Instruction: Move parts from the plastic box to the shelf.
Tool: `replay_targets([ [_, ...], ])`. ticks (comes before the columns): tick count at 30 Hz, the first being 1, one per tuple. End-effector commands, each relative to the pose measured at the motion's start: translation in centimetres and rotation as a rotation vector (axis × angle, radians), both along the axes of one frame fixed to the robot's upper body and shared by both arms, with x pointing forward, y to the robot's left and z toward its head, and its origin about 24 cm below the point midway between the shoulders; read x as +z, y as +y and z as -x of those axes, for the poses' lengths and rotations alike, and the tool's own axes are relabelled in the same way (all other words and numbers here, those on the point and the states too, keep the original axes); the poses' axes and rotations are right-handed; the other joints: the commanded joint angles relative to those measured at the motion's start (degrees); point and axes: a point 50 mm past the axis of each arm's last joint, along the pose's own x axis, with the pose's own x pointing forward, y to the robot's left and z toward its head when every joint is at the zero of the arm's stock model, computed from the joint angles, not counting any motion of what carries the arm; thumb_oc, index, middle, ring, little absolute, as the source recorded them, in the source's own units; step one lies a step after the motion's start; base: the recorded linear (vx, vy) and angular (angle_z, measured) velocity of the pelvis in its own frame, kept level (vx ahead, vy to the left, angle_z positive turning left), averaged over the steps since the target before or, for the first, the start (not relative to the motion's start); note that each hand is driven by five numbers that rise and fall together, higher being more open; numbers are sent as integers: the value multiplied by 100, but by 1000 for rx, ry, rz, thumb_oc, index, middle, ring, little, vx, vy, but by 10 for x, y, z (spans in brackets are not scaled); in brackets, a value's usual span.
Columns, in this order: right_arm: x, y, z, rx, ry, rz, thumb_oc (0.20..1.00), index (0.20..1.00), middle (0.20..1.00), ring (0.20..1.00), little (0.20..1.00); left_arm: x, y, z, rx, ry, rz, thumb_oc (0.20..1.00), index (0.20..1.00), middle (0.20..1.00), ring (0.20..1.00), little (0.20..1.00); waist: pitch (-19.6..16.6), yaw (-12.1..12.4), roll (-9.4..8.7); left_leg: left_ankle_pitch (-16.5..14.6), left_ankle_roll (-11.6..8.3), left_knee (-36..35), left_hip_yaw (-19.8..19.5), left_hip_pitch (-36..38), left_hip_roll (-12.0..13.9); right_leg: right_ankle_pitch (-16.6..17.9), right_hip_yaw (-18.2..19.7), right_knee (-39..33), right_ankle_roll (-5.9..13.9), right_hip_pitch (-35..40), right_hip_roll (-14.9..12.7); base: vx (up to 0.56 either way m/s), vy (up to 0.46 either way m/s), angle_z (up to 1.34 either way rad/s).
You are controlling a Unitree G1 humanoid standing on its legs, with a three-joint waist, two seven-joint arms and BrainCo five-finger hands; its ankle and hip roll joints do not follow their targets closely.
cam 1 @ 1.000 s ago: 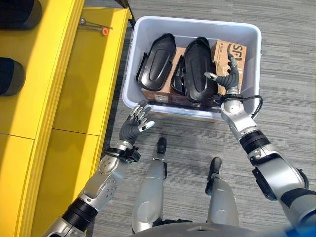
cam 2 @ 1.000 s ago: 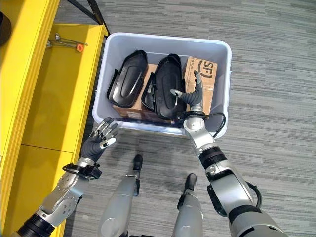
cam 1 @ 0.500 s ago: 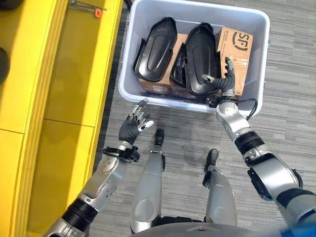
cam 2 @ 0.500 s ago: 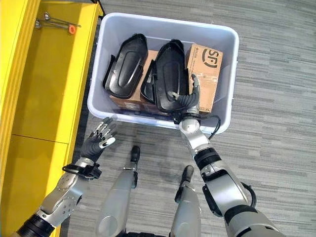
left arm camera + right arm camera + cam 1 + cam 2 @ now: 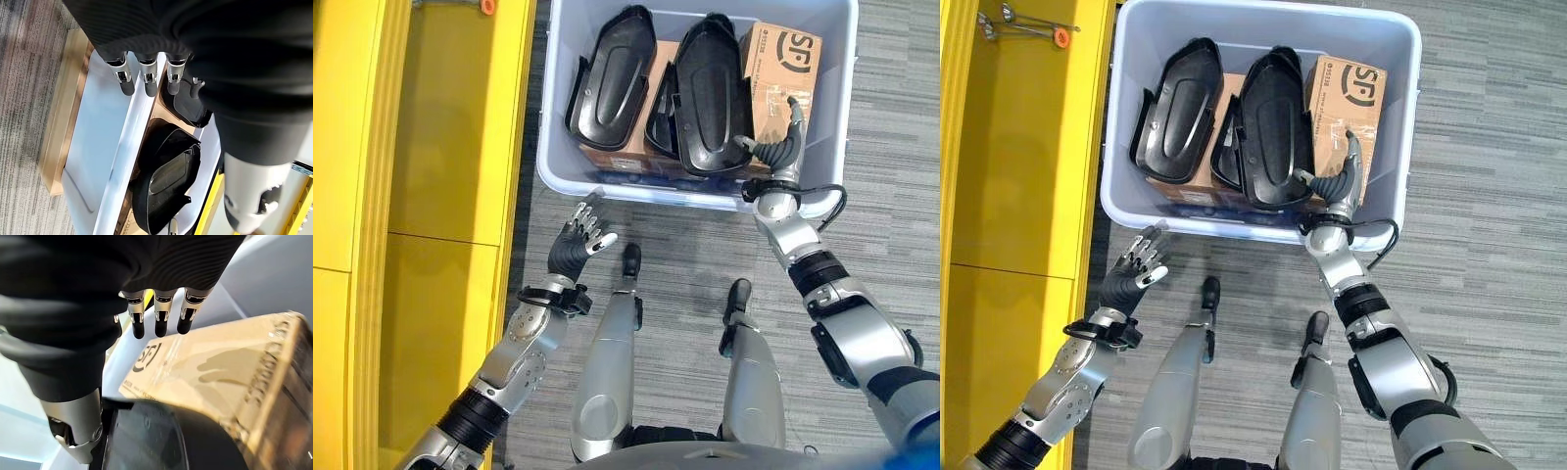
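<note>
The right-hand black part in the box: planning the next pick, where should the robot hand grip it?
Probably the near end of the right-hand black part, approached from above by the right robot hand. It lies lengthwise, domed, raised on cardboard boxes, edges exposed.

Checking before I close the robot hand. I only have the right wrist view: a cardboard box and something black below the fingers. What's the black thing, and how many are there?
Observer: It's the right black part. A left black part lies beside it in the plastic box.
Operator: Where's the right robot hand against them?
Observer: The right robot hand is open, at the near end of the right black part, next to the cardboard box.
Operator: And the other hand?
Observer: The left robot hand is open, outside the plastic box near its near-left corner, beside the yellow shelf.
</note>
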Motion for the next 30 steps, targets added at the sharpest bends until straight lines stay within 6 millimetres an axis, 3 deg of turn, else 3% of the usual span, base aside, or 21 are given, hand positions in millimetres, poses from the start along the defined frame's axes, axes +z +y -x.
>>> replay_targets([
  [1,38,-10,-1,-47,-141,36,1000,1000,1000,1000,1000,17,-3,5,-2,-108,25,1000,1000,1000,1000,1000,-123,30,49,181,43,-106,-110,-194,225,439,260,380,-39,-214,-116,18,5,-5],
  [12,52,-2,-3,-33,-183,32,1000,1000,1000,1000,1000,22,-6,4,3,-131,39,1000,1000,1000,1000,1000,-83,55,60,135,65,-56,-116,-373,184,432,258,417,-44,-366,-132,2,0,0],
  [30,71,-10,-6,-69,-224,13,1000,1000,1000,1000,1000,30,-10,1,10,-163,67,1000,1000,1000,1000,1000,-13,39,36,49,97,43,-95,-767,129,452,267,451,-40,-747,-120,8,5,0],
])
